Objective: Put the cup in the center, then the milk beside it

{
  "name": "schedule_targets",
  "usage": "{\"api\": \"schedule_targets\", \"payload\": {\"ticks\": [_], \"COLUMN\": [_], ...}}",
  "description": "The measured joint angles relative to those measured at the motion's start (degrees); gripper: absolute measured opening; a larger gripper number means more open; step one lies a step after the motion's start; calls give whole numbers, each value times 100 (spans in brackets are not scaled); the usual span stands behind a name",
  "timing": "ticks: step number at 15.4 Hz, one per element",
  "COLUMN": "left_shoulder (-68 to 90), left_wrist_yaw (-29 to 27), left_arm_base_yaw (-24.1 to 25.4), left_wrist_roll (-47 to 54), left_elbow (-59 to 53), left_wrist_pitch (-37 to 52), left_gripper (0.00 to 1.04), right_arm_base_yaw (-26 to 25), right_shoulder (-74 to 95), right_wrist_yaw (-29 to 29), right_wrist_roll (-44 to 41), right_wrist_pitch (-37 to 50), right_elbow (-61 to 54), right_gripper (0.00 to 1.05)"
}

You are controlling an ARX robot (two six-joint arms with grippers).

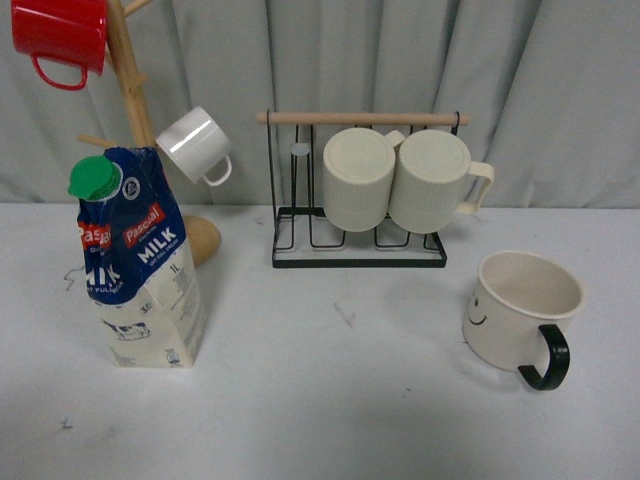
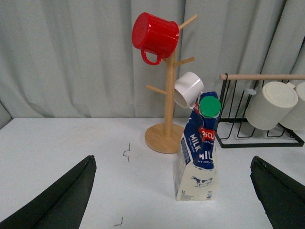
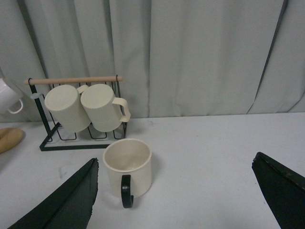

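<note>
Cup [image 1: 520, 308] sat upright over by the bench's right edge, with its black handle turned toward the front edge. Milk [image 1: 140, 270] stood near the left edge, just ahead of the wooden mug tree [image 1: 132, 90]. My left gripper [image 2: 172, 158] and right gripper [image 3: 176, 157] both hung wide open and empty.
</note>
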Motion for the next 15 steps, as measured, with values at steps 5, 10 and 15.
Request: {"api": "schedule_targets", "payload": {"ticks": [5,10,15], "left_shoulder": [0,0,0], "left_wrist_yaw": [0,0,0], "left_arm_base_yaw": [-2,-2,-2], "left_wrist_roll": [0,0,0], "left_elbow": [0,0,0], "left_wrist_pitch": [0,2,0], "left_gripper": [98,98,98], "right_arm_base_yaw": [0,0,0], "right_shoulder": [0,0,0], "right_wrist_yaw": [0,0,0], "right_wrist_roll": [0,0,0], "right_wrist_pitch": [2,0,0], "right_elbow": [0,0,0], "right_gripper": [98,98,98]}}
